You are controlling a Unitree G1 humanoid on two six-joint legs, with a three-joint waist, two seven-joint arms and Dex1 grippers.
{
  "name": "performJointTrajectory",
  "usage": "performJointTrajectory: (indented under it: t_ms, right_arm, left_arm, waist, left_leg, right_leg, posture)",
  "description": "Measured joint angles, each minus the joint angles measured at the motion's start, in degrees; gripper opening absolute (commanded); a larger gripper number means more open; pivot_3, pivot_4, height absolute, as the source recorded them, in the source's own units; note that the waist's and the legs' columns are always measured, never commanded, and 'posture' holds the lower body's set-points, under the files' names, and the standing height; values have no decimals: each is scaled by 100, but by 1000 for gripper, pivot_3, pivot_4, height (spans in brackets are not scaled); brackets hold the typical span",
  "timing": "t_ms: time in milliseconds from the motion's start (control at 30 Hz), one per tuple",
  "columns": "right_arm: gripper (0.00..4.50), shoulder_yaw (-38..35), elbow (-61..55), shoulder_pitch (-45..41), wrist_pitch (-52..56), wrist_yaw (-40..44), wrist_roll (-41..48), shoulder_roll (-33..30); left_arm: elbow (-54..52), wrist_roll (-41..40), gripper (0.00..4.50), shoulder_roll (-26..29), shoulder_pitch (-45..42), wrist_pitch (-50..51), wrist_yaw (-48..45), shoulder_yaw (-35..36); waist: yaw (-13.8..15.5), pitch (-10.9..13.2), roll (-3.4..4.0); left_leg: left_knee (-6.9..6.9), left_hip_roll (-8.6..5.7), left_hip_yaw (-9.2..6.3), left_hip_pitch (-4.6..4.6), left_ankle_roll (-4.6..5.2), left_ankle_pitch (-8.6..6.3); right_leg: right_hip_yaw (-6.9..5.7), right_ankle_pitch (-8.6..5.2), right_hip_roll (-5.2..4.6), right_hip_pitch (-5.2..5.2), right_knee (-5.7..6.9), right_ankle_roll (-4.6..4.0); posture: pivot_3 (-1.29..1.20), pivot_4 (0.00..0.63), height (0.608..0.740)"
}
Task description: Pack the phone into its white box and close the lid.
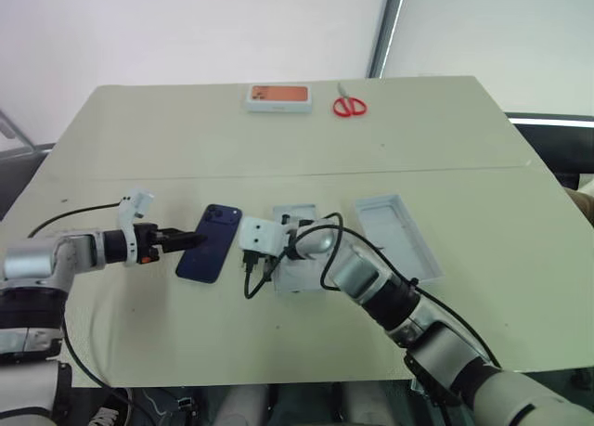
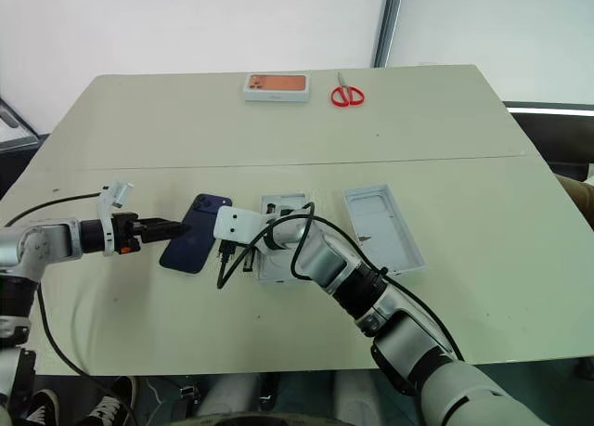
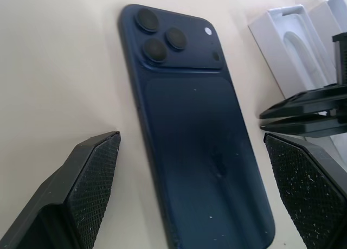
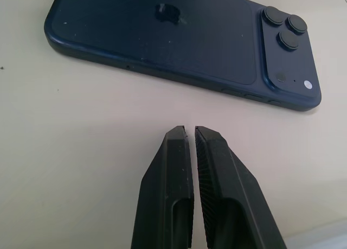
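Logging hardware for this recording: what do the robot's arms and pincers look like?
Both arms are silver-grey metal segments with black joints and loose black cables. The left pincer has two black fingers with finely textured pads, behind an orange-marked black wrist and white bracket. The right pincer has matching ribbed black fingers and a white wrist block.

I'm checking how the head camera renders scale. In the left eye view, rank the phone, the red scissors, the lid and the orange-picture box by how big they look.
1. lid
2. phone
3. orange-picture box
4. red scissors

The box and scissors lie at the table's far edge, so they look smaller than they are; the box may match the phone.
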Motion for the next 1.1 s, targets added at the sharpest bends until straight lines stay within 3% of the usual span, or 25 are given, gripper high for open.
performJointTrajectory:
  t_ms: [467,867,967,1100]
  right_arm:
    - [318,-3,55,-34,84,44,-60,-89]
    - [318,-10,59,-33,67,-12,-85,-90]
    - [266,-10,58,-32,55,-19,-86,-98]
    - [266,-11,45,-32,37,-19,-84,-107]
  left_arm:
    - [-366,-11,4500,-605,-177,749,255,4]
    - [-577,-415,4500,-1234,-346,1775,553,295]
    - [-388,-452,3579,-1243,-352,1772,612,372]
    - [-195,-484,1560,-1242,-279,1814,653,428]
  waist:
    - [60,-46,54]
    - [39,-47,54]
    - [29,-46,53]
    - [-8,-44,48]
  left_leg:
    - [1,-14,-3,26,6,-4]
    - [2,-14,-5,27,6,-4]
    - [2,-13,-4,26,6,-4]
    - [-5,-11,-2,22,6,-4]
  right_leg:
    - [-1,-2,-13,31,0,3]
    - [-1,-4,-14,33,-1,7]
    - [-1,-5,-14,30,-1,7]
    - [1,-5,-13,20,-1,7]
  posture:
    - [0,150,740]
    - [0,150,740]
    - [0,150,740]
    - [0,150,740]
